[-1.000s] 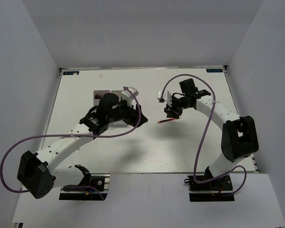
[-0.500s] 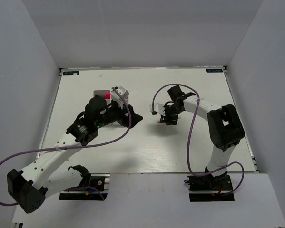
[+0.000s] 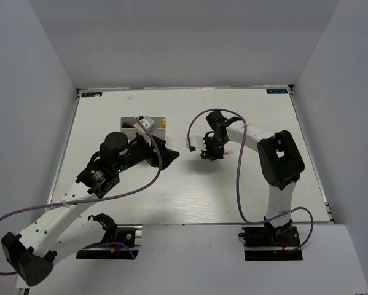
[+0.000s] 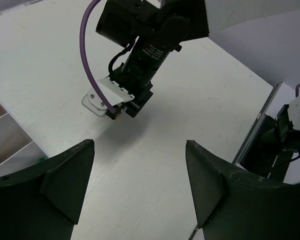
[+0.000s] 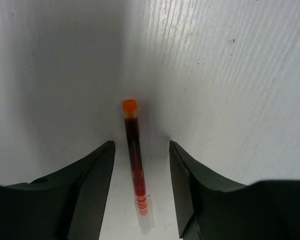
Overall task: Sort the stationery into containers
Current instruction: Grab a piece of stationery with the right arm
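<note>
A thin red pen (image 5: 134, 160) with an orange cap lies flat on the white table. My right gripper (image 5: 140, 146) is open and points straight down over it, one finger on each side, not touching the pen. In the top view the right gripper (image 3: 209, 151) hides most of the pen. The white divided box (image 3: 132, 120) stands left of centre, half hidden by my left arm; a yellow piece (image 3: 162, 125) shows in it. My left gripper (image 3: 169, 153) is open and empty, just right of the box. The left wrist view shows the left gripper (image 4: 139, 147), box cells (image 4: 9, 147) and the right gripper (image 4: 123, 111).
The purple cables loop over both arms. White walls close in the table on three sides. A black bracket and the table's near edge (image 4: 270, 125) show at the right of the left wrist view.
My left arm has risen, its gripper still right of the box. My right gripper has come down astride the red pen.
</note>
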Motion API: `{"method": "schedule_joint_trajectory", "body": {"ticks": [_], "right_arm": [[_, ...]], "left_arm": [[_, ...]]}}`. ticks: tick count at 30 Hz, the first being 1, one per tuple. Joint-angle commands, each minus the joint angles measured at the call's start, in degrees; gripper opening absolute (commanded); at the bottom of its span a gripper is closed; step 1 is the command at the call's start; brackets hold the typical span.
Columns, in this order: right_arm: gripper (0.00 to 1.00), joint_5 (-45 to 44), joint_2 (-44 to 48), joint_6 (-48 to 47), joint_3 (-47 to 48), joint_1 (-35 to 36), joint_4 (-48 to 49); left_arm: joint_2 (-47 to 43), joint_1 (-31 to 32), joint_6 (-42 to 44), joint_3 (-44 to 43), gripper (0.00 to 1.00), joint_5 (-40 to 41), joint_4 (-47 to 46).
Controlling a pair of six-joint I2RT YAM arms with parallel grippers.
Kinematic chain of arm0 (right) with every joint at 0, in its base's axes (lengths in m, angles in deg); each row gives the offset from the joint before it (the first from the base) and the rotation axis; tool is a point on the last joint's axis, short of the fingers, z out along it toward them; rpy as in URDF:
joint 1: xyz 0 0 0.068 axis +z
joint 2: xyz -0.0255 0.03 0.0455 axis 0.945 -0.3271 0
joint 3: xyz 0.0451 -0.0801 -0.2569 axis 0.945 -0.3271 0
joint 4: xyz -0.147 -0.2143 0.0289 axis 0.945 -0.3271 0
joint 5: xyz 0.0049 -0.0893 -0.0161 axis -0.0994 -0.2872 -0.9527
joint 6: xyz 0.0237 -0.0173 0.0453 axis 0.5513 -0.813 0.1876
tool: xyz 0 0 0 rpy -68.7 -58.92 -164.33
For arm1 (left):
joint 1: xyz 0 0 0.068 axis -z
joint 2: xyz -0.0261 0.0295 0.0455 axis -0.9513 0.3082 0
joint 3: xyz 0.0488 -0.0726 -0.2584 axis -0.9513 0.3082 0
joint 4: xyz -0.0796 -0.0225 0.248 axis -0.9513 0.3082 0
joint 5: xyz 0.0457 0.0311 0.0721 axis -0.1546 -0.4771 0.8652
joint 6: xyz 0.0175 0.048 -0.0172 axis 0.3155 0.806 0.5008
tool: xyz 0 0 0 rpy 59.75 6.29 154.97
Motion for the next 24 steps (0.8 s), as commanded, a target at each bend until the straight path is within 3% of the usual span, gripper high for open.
{"method": "schedule_joint_trajectory", "body": {"ticks": [1, 5, 11, 15, 24], "right_arm": [[0.52, -0.6, -2.3, -1.5, 4.8, 0.8, -6.2], [0.42, -0.4, -6.2, -2.3, 8.2, 1.1, -11.4], [0.10, 3.2, -9.2, -2.3, 11.6, 1.8, -20.4], [0.01, 7.7, -6.9, -0.9, 13.7, 3.7, -21.8], [0.00, 26.6, -2.9, 5.9, 32.0, 7.6, -21.0]], "left_arm": [[-3.4, -0.3, 0.8, 0.9, 0.83, 1.1, -0.3], [-5.2, -0.8, 0.8, 1.5, 0.83, 1.1, -0.9], [-7.1, -0.8, 0.8, 2.1, 0.83, 1.1, -1.4], [-8.2, -0.8, 1.3, 2.7, 0.83, -0.2, -2.5], [-13.9, -0.8, 1.9, 5.5, 0.83, -7.0, -7.8]]}}
